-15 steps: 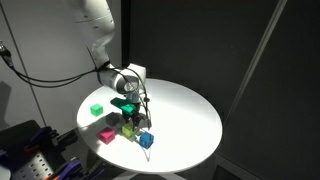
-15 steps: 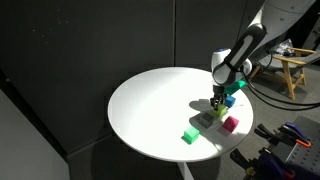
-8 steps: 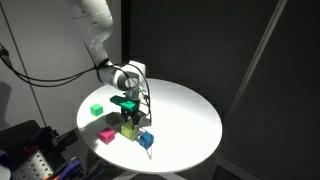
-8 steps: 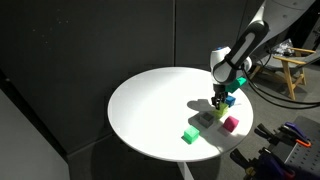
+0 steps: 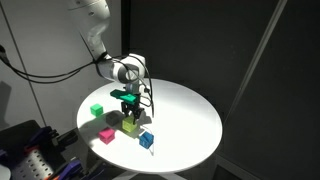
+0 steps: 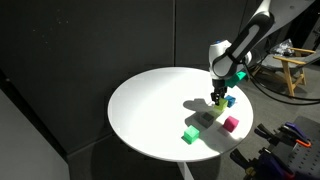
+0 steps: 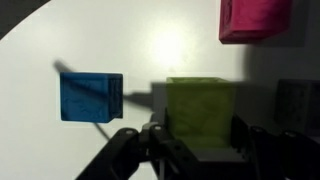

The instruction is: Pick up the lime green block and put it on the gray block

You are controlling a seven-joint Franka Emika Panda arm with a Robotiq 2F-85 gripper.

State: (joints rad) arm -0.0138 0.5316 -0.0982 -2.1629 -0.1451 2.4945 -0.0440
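Note:
The lime green block sits between my gripper's two fingers, which are shut on its sides. In both exterior views the gripper points straight down and holds the lime green block a little above the white round table. A dark gray block shows at the right edge of the wrist view, right beside the held block. In the exterior views it is hard to tell apart from the arm's shadow.
A blue block and a pink block lie close around the gripper. A deeper green block lies farther off. The table edge is near the blocks.
The arm has risen a little, taking the lime green block up with it. The other blocks have not moved.

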